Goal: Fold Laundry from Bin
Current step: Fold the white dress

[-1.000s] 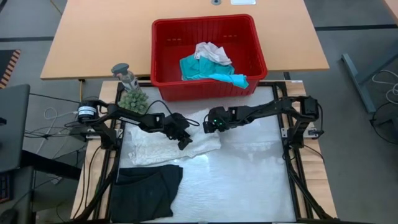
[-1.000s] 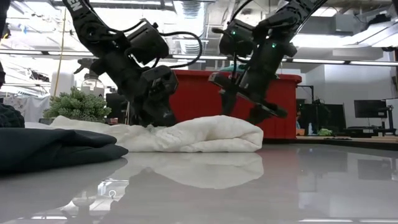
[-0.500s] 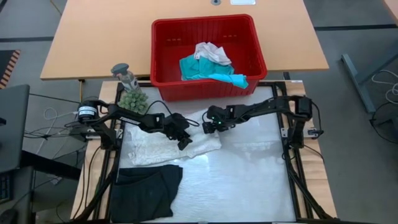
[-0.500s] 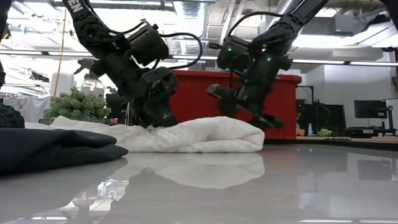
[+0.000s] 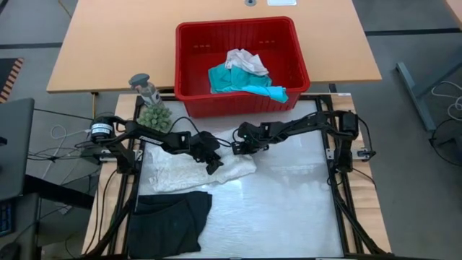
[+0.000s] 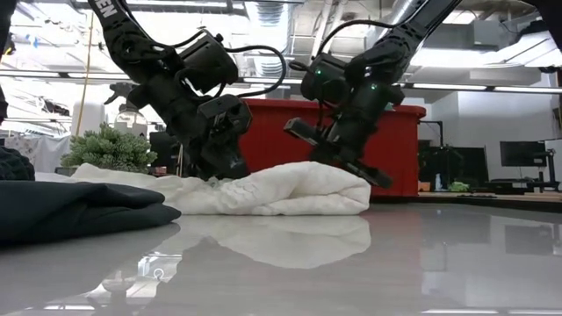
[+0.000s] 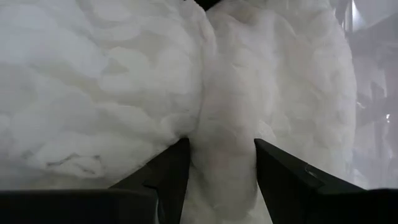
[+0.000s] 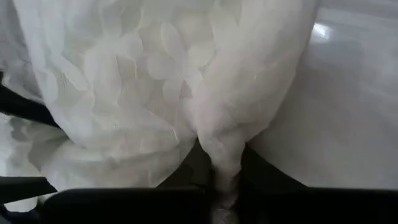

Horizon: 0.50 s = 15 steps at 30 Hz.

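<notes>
A white lacy-patterned garment (image 5: 184, 172) lies crumpled on the shiny table top, seen as a low mound in the low view (image 6: 281, 189). My left gripper (image 5: 214, 165) is part open on its right part, near the front. My right gripper (image 5: 237, 149) is shut on its far right edge. A black garment (image 5: 170, 220) lies flat at the table's near left. The red bin (image 5: 189, 65) stands beyond the table's far edge, with a teal piece (image 5: 238, 81) and a white piece (image 5: 245, 61) of laundry inside. My left gripper stands part open with a bunched ridge of the white garment (image 7: 221, 155) between its two fingers (image 7: 171, 177), coming slanting down from the table's left. The cloth around the ridge rests on the table. My right gripper pinches a narrow fold of the white garment (image 8: 222, 163) at its far right edge, coming steeply down from the table's right. The fold is drawn together between the fingers; the garment lies on the table.
A small green plant (image 5: 154, 115) and a grey object (image 5: 144, 84) stand at the table's far left corner. The right half of the table top (image 5: 289, 202) is bare. A wooden table (image 5: 108, 43) carries the bin.
My right gripper has come down and a little toward the table's left onto the white garment's far right edge, and has shut on a fold of it. The garment has stayed where it was.
</notes>
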{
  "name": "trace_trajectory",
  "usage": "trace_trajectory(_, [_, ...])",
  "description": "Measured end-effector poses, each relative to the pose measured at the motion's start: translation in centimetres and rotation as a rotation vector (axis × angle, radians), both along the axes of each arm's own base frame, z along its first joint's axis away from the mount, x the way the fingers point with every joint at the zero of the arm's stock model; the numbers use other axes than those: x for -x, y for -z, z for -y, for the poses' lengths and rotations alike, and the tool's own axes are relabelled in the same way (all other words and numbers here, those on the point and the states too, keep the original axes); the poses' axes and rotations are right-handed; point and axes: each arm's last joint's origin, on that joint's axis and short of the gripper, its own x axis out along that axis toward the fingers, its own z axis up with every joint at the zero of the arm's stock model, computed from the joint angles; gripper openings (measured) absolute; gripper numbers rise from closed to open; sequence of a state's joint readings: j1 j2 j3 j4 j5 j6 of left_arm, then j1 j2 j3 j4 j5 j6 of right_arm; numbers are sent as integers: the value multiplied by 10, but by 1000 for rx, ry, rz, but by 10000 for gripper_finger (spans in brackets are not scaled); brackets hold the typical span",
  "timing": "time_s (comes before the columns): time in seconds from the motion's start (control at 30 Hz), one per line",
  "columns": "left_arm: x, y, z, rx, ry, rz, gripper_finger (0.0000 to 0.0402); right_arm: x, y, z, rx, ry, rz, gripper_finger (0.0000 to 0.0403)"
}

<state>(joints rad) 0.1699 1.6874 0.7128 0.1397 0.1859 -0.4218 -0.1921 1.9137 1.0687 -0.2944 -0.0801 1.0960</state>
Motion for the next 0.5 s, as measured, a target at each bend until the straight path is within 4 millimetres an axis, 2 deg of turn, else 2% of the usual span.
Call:
trace_trajectory(0.13, [-5,-4,1,29,41,59,171,12,-10,-3,14,15,-82,57])
trace_trajectory(0.23, [-17,-20,0,56,101,116,171,24,-22,-5,59,31,-157,57])
trace_trajectory(0.4, [-46,-72,-9,123,204,244,171,50,-38,-4,117,63,-323,57])
trace_trajectory(0.5, [-57,-102,-16,163,239,259,171,65,-46,-6,132,71,-425,57])
